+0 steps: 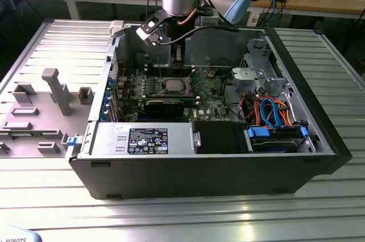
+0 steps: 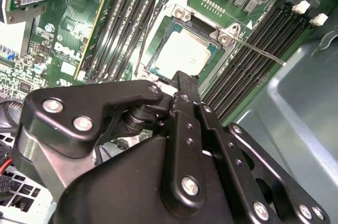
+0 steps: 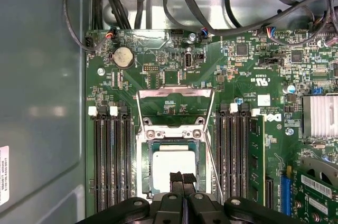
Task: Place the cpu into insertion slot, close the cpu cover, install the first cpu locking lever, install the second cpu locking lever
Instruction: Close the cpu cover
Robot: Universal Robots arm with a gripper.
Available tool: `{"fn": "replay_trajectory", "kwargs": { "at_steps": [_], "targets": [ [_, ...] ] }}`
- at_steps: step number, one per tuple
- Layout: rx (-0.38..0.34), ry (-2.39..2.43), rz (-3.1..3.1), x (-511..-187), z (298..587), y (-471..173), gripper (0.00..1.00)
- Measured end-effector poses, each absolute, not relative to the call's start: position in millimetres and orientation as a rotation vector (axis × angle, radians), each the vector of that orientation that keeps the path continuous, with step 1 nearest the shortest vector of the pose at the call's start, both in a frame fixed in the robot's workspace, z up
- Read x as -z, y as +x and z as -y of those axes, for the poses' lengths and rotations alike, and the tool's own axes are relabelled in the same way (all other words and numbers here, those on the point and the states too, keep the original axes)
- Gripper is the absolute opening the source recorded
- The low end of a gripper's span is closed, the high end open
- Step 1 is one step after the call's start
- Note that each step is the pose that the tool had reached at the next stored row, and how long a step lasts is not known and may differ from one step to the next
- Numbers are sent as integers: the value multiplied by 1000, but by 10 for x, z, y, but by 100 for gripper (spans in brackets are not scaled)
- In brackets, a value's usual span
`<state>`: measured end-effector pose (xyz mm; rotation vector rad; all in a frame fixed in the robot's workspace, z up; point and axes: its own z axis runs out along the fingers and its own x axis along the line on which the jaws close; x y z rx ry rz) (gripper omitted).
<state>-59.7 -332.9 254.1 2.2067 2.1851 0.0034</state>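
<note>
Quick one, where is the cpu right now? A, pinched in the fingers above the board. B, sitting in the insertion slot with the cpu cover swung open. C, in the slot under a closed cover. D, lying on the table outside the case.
B: in the first wrist view the cpu lies seated in the insertion slot, and the cpu cover is hinged back off it.

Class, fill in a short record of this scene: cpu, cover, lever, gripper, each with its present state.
cpu: lying in the slot
cover: open, swung back off the slot
lever: free, not hooked down
gripper: shut, fingertips over the cpu
</note>
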Motion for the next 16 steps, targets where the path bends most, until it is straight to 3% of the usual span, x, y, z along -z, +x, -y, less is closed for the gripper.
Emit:
{"fn": "replay_trajectory", "kwargs": {
  "at_steps": [16],
  "targets": [
    [2, 2209, -2188, -2682, 3328, -582, 11]
  ]
}}
